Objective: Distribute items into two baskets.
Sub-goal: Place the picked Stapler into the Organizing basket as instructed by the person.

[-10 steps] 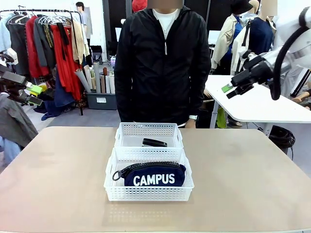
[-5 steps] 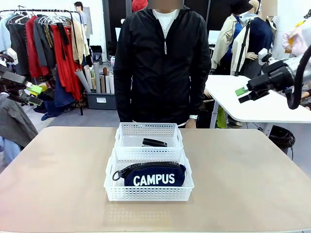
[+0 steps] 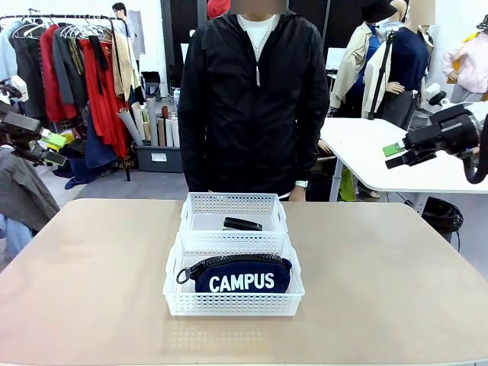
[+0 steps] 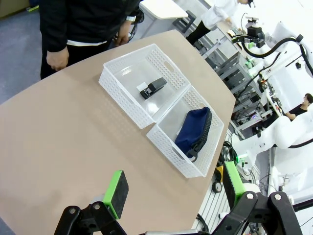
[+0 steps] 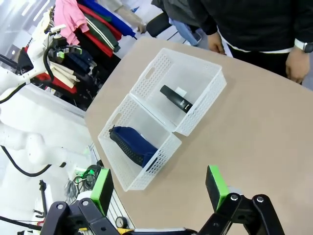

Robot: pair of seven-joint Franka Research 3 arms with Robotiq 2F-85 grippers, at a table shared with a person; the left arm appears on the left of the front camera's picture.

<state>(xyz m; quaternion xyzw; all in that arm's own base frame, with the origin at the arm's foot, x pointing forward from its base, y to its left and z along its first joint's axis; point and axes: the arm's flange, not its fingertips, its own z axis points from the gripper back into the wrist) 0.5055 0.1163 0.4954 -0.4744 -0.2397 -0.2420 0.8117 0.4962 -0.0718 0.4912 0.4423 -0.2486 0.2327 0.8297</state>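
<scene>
Right gripper (image 3: 395, 155): raised at the right edge of the front view, well above table height and well off to the side of the baskets. Jaws spread wide, nothing between the green pads (image 5: 216, 186). Left gripper (image 3: 52, 148): raised at the left edge, likewise wide and empty, green pads (image 4: 116, 193) clear in its wrist view. Neither claw touches anything.

From either claw the task things lie inward and down, at the middle of the table (image 3: 91, 267). The two arms look about equally far from the baskets; no clear nearer one.

Count: two white baskets, set end to end and touching, one behind the other along the line from robot to person. Near basket (image 3: 232, 301) holds one navy CAMPUS pouch (image 3: 241, 276). Far basket (image 3: 232, 203) holds one black stapler (image 3: 242, 224). Two items in all, one per basket. Nothing loose on the tabletop.

Axes: the pouch lies with its long axis across the table, left to right, along its basket's length, zip edge up. The stapler also lies roughly crosswise, slightly skewed, on the basket floor about the middle.

Person (image 3: 255, 99) stands at the far edge, hands (image 5: 295, 65) hanging at the sides just behind the table, not reaching in.

Judgement: the distribution looks done; no pick appears called for, and both arms stand clear.
</scene>
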